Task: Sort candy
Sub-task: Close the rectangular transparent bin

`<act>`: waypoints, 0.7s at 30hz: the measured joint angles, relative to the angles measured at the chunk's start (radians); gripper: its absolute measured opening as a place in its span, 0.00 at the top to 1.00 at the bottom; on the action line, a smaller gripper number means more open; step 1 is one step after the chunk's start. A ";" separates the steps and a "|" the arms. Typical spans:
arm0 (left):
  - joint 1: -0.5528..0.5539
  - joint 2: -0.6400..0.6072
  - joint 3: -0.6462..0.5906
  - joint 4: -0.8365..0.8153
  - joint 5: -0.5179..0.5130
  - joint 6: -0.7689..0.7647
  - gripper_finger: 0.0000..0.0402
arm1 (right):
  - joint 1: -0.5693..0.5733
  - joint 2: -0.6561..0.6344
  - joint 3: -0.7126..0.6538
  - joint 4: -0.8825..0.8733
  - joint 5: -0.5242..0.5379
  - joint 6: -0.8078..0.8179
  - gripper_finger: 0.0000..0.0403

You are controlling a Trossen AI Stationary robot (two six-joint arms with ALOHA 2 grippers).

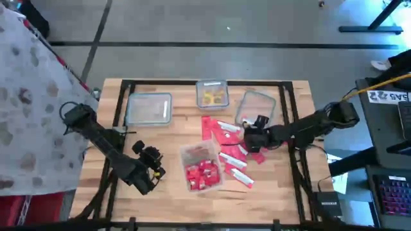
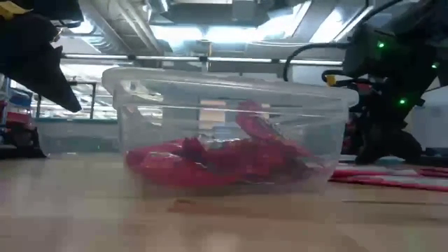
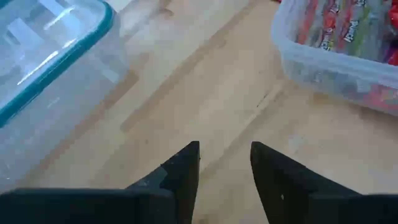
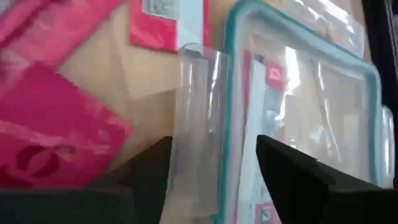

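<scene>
Nearest the low camera stands the tub [image 2: 231, 133] of red candy [image 2: 217, 161], mid-surface, its packets heaped every way with no common heading. I am both arms, so both pincers are mine. My right pincer [image 4: 211, 168] hovers at the near rim of the clear tub [image 1: 257, 108] on the right, fingers [image 4: 298, 180] apart, straddling its teal-edged wall — nothing clamped that I can see. My left pincer [image 3: 224, 165] waits over bare wood [image 3: 205, 93] left of the red tub, fingers parted and empty, with an empty-looking teal-rimmed tub [image 1: 149, 108] ahead of it at the back left. As I judge progress, I am somewhere past halfway: the red tub [image 1: 201, 168] holds a good pile, the small back tub [image 1: 212, 94] has the yellow pieces [image 1: 213, 97], and the right tub seems to hold a packet or two, though its contents are hard to read. Left to do — the loose packets [image 1: 232, 157] scattered between the red tub and my right pincer. They lie flat; most have their long axis running slantwise from back-left toward front-right, while one wide red one [image 1: 210, 127] at the back lies more front-to-back. A magenta packet [image 4: 56, 130] rests flat just beside my right fingers, touching the surface.
</scene>
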 joint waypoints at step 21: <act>0.000 0.000 0.000 0.020 0.000 0.003 0.68 | -0.006 0.013 0.300 -0.366 0.207 0.074 0.99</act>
